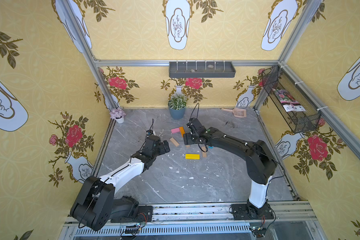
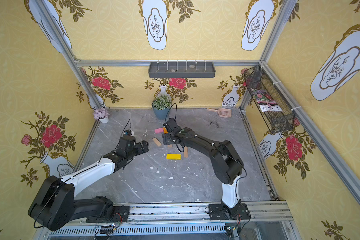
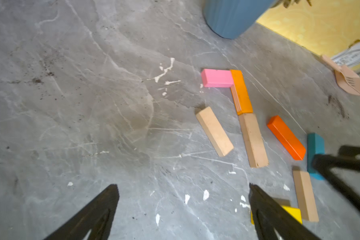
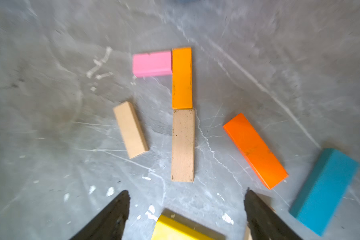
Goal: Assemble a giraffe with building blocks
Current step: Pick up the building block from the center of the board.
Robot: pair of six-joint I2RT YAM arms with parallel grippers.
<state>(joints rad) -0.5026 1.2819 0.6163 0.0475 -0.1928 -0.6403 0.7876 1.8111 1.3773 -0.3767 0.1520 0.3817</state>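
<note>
Grey marble bench (image 1: 175, 182) carries the started giraffe (image 4: 182, 104) near its middle: a pink block (image 4: 152, 63) touches the side of an orange block (image 4: 182, 78), and a tan block (image 4: 183, 145) sits end to end against that. Loose nearby lie two more tan blocks (image 4: 130, 129), a darker orange block (image 4: 255, 150), a blue block (image 4: 324, 191) and a yellow block (image 4: 175, 228). The right gripper (image 4: 186, 192) hangs over them, fingers apart and empty. The left gripper (image 3: 182, 186), also spread wide, is off to one side.

layout | head block (image 1: 175, 130) left of neck block (image 1: 181, 131) (touching) | scoop (image 1: 236, 112) behind
</note>
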